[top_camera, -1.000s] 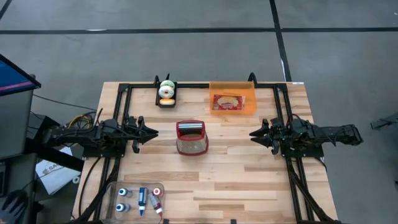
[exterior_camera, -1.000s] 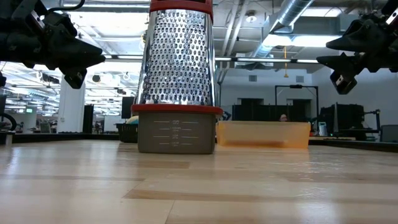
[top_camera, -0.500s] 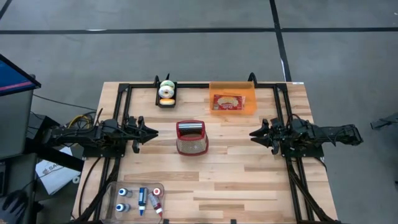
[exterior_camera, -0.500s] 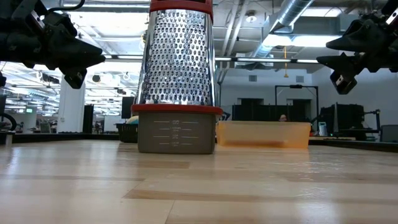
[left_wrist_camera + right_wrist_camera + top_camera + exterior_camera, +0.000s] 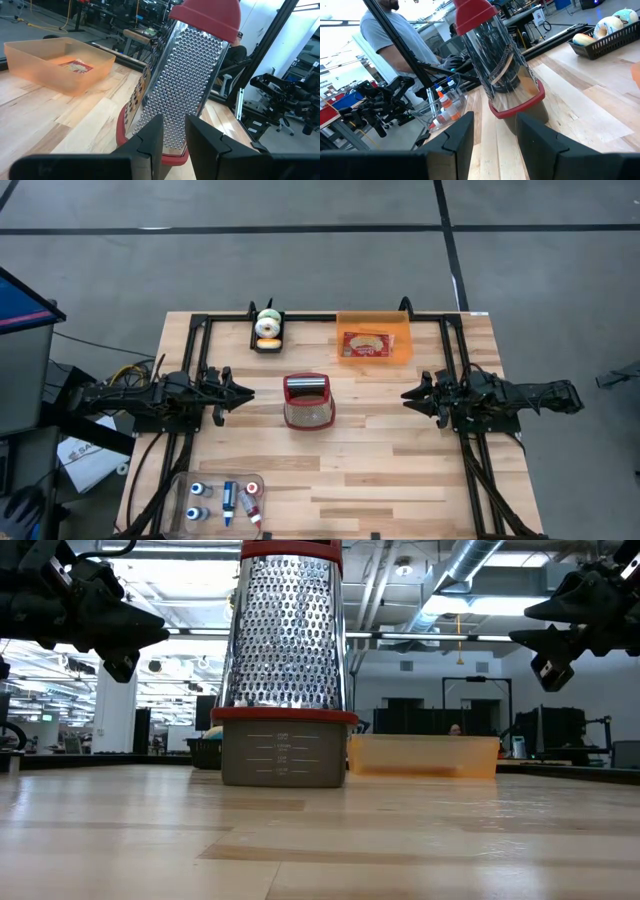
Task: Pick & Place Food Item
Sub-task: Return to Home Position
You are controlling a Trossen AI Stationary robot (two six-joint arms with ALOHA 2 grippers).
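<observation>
A packaged food item point(image 5: 365, 344) lies flat in an orange bin point(image 5: 400, 330) at the table's far side; it also shows in the left wrist view point(image 5: 76, 66). Donuts point(image 5: 267, 326) sit in a black basket point(image 5: 267, 347) left of the bin. My left gripper point(image 5: 248, 392) hovers level over the table's left part, fingers point(image 5: 155, 131) a narrow gap apart with nothing between. My right gripper point(image 5: 405, 394) hovers level on the right, open and holding nothing point(image 5: 495, 125). Both point at a metal grater point(image 5: 308, 402) standing upright between them.
The red-topped grater point(image 5: 285, 670) stands on its base in the table's middle. A clear tray point(image 5: 185, 480) with small bottles lies at the near left edge. A person point(image 5: 385, 35) stands beyond the table's left side. Bare wood lies near and right of the grater.
</observation>
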